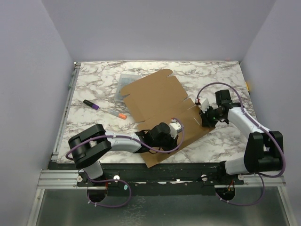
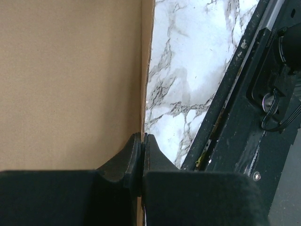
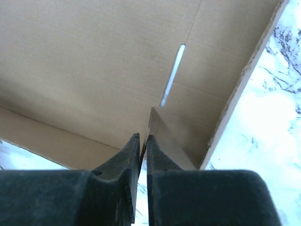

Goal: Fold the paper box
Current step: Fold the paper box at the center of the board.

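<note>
The paper box (image 1: 155,101) lies opened out mid-way across the table (image 1: 94,80), reaching its near edge, the left gripper (image 2: 142,136) clamped tight on its edge and the right gripper (image 3: 143,136) pinched onto a raised flap (image 3: 162,136).

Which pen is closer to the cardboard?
The orange-capped pen, right beside the paper box at its left edge; the purple-capped pen lies farther left.

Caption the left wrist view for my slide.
Left gripper clamps the edge of a brown cardboard paper box beside white marble tabletop.
</note>
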`<action>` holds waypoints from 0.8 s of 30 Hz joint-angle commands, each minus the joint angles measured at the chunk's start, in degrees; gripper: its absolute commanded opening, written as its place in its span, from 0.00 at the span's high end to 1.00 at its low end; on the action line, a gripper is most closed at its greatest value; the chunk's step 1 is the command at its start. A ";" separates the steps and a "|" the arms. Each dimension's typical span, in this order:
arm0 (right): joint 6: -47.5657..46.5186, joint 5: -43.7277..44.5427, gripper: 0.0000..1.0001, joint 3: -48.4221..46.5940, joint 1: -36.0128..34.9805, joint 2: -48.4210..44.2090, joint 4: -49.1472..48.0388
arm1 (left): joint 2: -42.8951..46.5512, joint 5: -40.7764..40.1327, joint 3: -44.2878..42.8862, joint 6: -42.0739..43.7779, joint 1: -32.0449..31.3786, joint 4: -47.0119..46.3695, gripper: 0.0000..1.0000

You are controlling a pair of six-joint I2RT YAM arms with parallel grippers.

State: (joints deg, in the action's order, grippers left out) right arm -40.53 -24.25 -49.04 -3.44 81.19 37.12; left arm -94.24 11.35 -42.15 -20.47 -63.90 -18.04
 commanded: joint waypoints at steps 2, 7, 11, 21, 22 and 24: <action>1.85 -1.38 0.80 -1.13 0.20 -1.98 0.78 | 0.35 1.58 0.73 -0.19 -0.67 4.46 1.00; 2.57 -0.39 0.82 -1.44 0.19 -1.21 -0.23 | 0.42 1.50 0.90 -0.36 -0.66 4.43 1.00; 2.72 -0.64 0.82 -0.75 0.19 -0.47 -0.30 | 0.77 1.39 1.15 -0.45 -0.66 4.32 1.00; 6.70 -10.68 0.57 -10.45 0.32 -3.31 6.20 | -0.10 1.54 1.01 -0.45 -0.71 4.33 1.00; 7.34 -11.38 0.55 -11.67 0.53 -3.13 6.47 | -0.05 1.63 1.01 -0.53 -0.71 4.28 1.00; 9.09 -12.61 0.53 -13.83 1.59 -2.19 6.01 | -0.01 1.60 1.00 -0.58 -0.74 4.29 1.00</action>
State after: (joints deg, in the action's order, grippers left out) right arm -35.38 -31.35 -58.30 -3.29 79.68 41.43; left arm -94.13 11.35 -42.15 -20.58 -63.90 -17.76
